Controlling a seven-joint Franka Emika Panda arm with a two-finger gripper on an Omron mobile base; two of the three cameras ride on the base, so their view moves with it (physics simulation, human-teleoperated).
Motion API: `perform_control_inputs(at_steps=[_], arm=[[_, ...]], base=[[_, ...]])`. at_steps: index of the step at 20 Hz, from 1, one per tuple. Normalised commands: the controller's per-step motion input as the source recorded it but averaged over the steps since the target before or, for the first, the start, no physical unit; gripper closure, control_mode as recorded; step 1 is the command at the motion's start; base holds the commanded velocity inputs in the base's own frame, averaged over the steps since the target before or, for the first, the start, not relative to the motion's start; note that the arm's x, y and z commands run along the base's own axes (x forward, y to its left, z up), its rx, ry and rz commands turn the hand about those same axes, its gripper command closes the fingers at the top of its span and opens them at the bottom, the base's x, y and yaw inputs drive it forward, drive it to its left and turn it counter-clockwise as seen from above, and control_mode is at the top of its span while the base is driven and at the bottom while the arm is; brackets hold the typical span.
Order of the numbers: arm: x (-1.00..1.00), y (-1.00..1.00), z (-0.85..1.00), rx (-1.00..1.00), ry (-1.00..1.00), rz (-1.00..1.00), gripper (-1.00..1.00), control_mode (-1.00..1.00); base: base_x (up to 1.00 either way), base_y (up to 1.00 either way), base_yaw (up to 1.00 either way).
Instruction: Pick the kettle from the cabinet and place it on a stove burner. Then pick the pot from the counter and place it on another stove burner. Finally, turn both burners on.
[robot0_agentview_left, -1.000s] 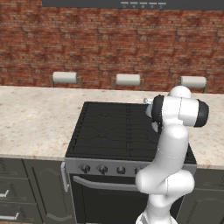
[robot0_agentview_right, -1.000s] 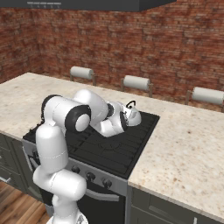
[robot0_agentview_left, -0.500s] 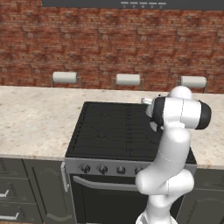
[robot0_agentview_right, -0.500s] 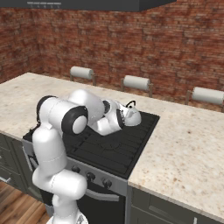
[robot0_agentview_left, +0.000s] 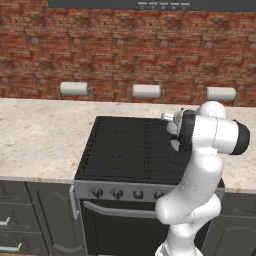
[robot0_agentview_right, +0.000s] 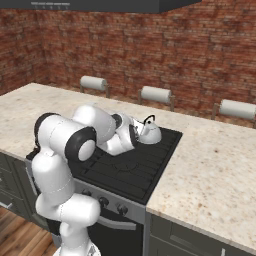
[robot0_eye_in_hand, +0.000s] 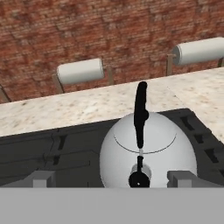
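Note:
The small silvery-white kettle (robot0_eye_in_hand: 146, 148) with its black arched handle stands upright on the back right burner of the black stove (robot0_agentview_left: 125, 150). In the right base view the kettle (robot0_agentview_right: 149, 133) sits just beyond my hand. My gripper (robot0_eye_in_hand: 113, 179) is open, its fingertips (robot0_eye_in_hand: 43, 178) spread either side of the kettle's near side and not gripping it. My arm hides most of the kettle in the left base view. The pot is out of view.
A row of knobs (robot0_agentview_left: 117, 193) runs along the steel range front. Beige speckled counter (robot0_agentview_left: 40, 145) lies on both sides of the stove (robot0_agentview_right: 215, 170). Three chairs with pale (robot0_agentview_right: 156, 94), roll-shaped backrests stand behind the counter.
The kettle stays on the burner. My arm's elbow has shifted slightly back and down; the jaws remain wide apart.

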Motion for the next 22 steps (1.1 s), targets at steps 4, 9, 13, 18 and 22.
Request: perform_control_inputs(at_steps=[4, 9, 13, 18, 22], arm=[[-0.32, 0.05, 0.08, 0.00, 0.03, 0.00, -1.00, -1.00], [-0.31, 0.07, 0.15, -0.03, 0.01, 0.00, -1.00, -1.00], [-0.29, 0.10, 0.19, -0.06, 0.00, 0.00, -1.00, -1.00], [-0.31, 0.13, 0.17, -0.05, 0.01, 0.00, -1.00, -1.00], [-0.31, 0.14, 0.16, -0.04, 0.03, 0.00, -1.00, -1.00]], base=[[0.00, 0.00, 0.00], [0.00, 0.00, 0.00], [0.00, 0.00, 0.00], [0.00, 0.00, 0.00], [0.00, 0.00, 0.00]])
